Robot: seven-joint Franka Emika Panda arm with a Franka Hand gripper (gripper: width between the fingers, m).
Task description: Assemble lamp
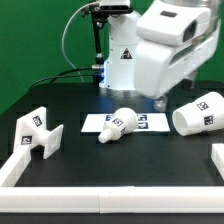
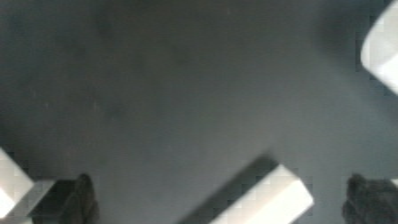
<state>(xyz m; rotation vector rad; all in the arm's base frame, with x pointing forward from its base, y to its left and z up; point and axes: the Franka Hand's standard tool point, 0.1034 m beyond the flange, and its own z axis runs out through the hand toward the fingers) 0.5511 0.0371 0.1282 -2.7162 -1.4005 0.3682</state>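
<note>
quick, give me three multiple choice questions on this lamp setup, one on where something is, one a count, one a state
1. Where does the bulb lie? A across the marker board; B on top of the base block; C inside the shade.
2. How many loose lamp parts are on the table? A two; B three; C five.
3. How is the shade? A standing upright; B held in the pincer; C lying on its side.

Answers: 1 A, the bulb rests over the tagged board. 2 B, there are the base block, bulb and shade. 3 C, the shade lies tipped over on the table, and the wrist view shows nothing between the pincer's fingers.
</note>
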